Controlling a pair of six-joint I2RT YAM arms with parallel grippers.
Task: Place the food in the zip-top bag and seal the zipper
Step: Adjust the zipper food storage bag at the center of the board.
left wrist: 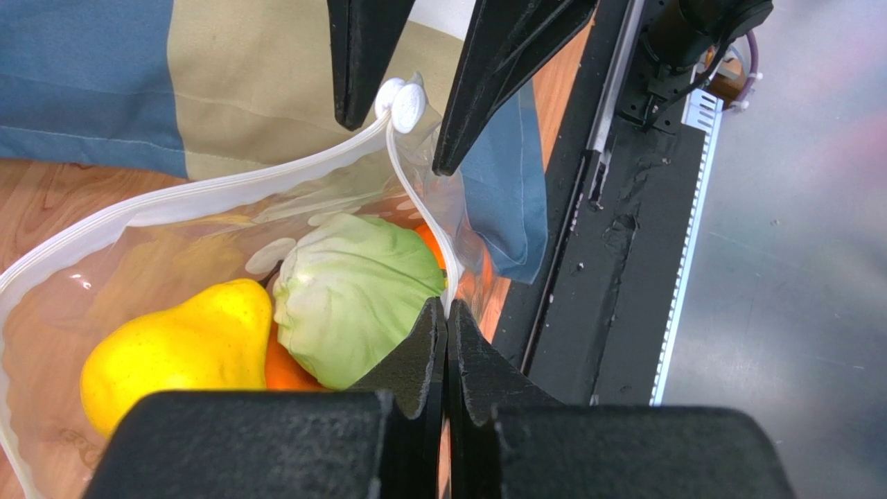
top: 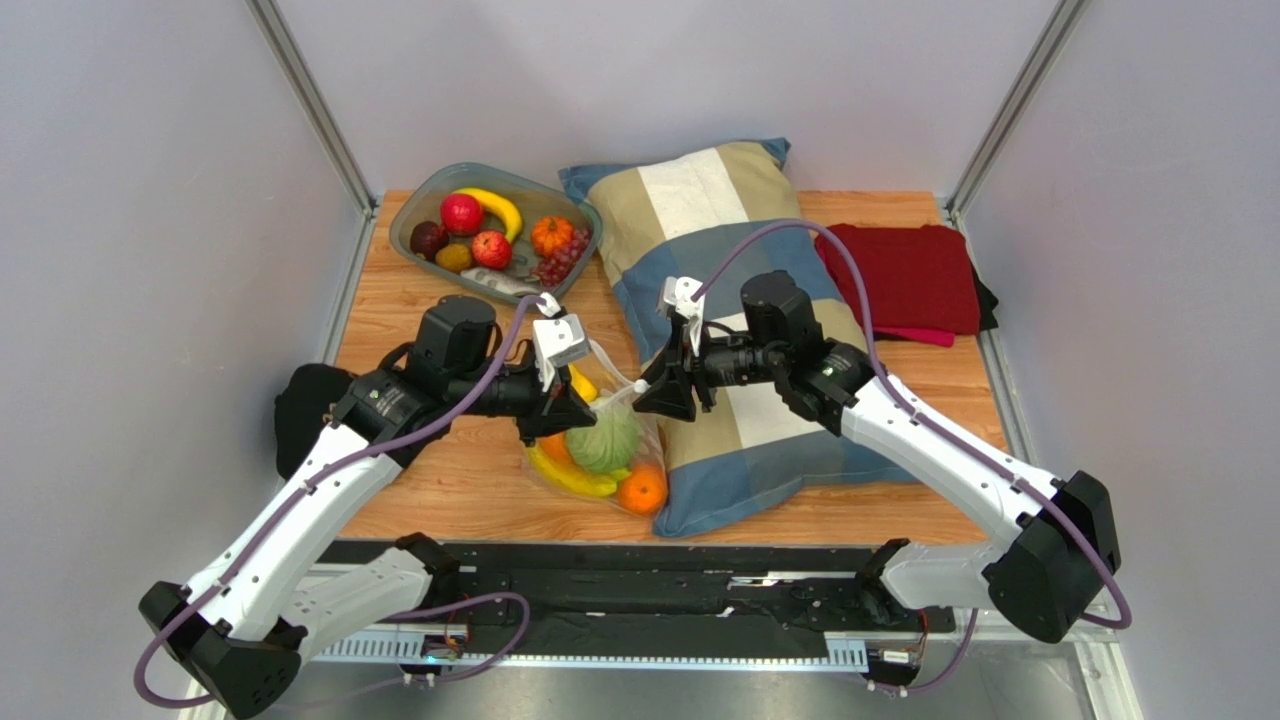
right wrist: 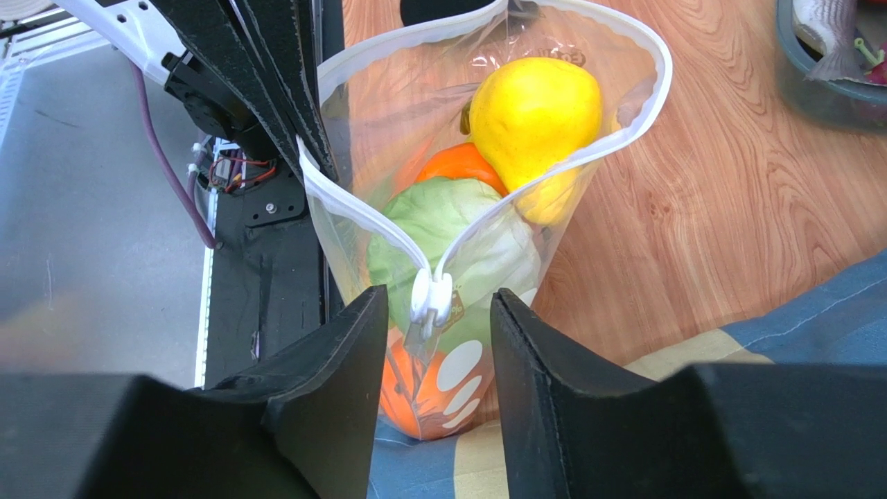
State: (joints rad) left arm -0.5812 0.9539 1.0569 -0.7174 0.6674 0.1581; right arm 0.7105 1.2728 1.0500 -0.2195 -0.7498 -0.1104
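Black base rail (top: 646, 600) is nearest, just in front of the zip-top bag (top: 609, 450). The bag stands on the wood surface (top: 451, 488), mouth up and gaping, its far-right side against the pillow (top: 721, 285).

Inside the bag:
- green cabbage (left wrist: 354, 291)
- yellow fruit (left wrist: 177, 348)
- an orange (right wrist: 463, 166) wedged between those two
- a banana (top: 571, 477) and a second orange (top: 643, 491), both low on the bag's near side

Zipper (right wrist: 359, 216) is unsealed. Its two white strips bow well apart and meet only at the white slider (right wrist: 431, 296), at the pillow-side end of the bag.

Left gripper (left wrist: 446, 348) is on the near side of the bag's mouth, fingers pressed together and clamped on the bag's rim right at the zipper strip. Right gripper (right wrist: 430, 317) straddles the slider, fingers apart, one on each side. A thin gap shows on both sides, so it is not pinching the slider.

Beyond the bag and left of the pillow sits a grey bowl (top: 403, 228). It holds another banana (top: 496, 207), red apples (top: 461, 213), dark red grapes (top: 564, 263) and a few other small fruits too small to name.

Far right of the bag, past the pillow, a red cloth (top: 902, 278) lies folded on the surface. Left of the bag, off the surface edge, is a dark object (top: 301, 413); cannot tell what it is.
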